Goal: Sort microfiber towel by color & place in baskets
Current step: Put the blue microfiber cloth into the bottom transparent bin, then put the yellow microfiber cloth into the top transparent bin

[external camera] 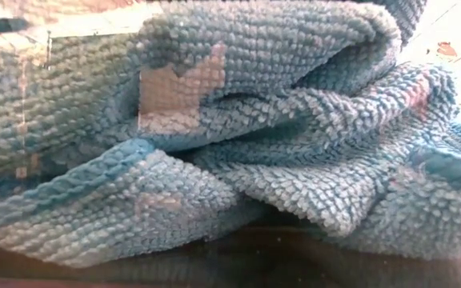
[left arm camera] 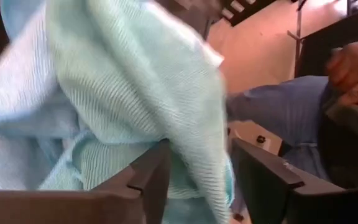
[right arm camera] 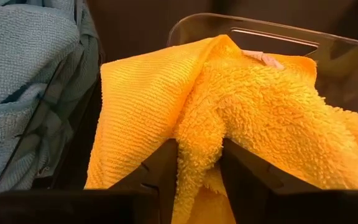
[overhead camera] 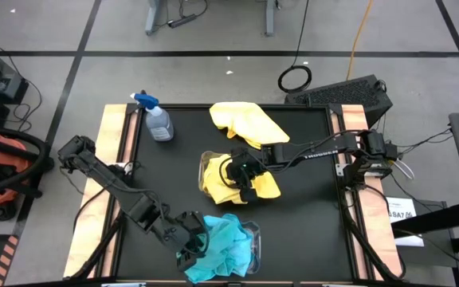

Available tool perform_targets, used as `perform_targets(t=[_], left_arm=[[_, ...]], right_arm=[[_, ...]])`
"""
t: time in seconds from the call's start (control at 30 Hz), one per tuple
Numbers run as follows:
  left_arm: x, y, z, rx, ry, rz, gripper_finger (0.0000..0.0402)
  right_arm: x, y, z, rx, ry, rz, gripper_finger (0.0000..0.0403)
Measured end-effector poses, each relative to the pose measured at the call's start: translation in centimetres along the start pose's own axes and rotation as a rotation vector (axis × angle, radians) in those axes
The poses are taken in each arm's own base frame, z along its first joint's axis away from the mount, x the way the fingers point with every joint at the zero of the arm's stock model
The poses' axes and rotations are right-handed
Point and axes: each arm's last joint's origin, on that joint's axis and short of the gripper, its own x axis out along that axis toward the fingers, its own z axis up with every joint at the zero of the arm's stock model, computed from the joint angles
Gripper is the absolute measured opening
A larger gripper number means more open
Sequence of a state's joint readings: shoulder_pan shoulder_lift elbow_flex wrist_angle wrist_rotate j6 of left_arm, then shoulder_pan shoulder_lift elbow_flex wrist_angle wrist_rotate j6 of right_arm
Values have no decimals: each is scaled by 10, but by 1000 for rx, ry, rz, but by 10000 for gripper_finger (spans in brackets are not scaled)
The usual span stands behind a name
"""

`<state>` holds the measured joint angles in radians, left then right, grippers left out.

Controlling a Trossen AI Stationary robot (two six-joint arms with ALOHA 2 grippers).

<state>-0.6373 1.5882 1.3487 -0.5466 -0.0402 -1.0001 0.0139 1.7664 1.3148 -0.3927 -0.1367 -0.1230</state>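
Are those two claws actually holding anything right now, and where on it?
Yes. The right gripper pinches a fold of a yellow towel; the left gripper pinches a hanging fold of a teal towel.

High cam overhead; low cam pressed against teal towels [external camera: 238, 152].

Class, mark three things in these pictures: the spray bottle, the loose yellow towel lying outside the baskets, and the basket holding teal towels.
spray bottle [overhead camera: 159, 123], high view, clear body.
loose yellow towel [overhead camera: 245, 121], high view, middle of cloth.
basket holding teal towels [overhead camera: 253, 232], high view, clear rim corner.
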Motion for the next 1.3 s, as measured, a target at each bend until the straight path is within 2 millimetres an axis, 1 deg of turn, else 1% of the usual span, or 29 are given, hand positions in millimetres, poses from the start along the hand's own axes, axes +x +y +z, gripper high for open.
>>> perform_targets(t=[0.17, 0.23, 0.3, 0.53, 0.7, 0.83, 1.03, 1.23, 1.3], left_arm=[[-17, -11, 11, 82, -91, 30, 145], [-19, -11, 12, 115, -93, 39, 137], [-15, -10, 11, 130, -78, 56, 126], [21, -4, 2, 210, 60, 87, 82], [48, 7, 1, 239, 120, 136, 50], [71, 19, 1, 244, 177, 166, 32], [97, 33, 2, 248, 248, 188, 26], [117, 44, 4, 255, 272, 190, 26], [120, 46, 6, 254, 268, 187, 26]], right_arm=[[0, 0, 0, -1, 1, 1, 101], [0, 0, 0, -1, 1, 0, 98], [0, 0, 0, -1, 2, 0, 97], [0, 0, 0, 0, 2, 0, 98], [0, -3, 0, 5, 2, -9, 97], [-1, -7, -1, 14, 5, -16, 98], [-2, -12, -4, 30, 24, -23, 94], [-3, -15, -6, 46, 40, -26, 66], [-3, -15, -6, 48, 41, -26, 54]])
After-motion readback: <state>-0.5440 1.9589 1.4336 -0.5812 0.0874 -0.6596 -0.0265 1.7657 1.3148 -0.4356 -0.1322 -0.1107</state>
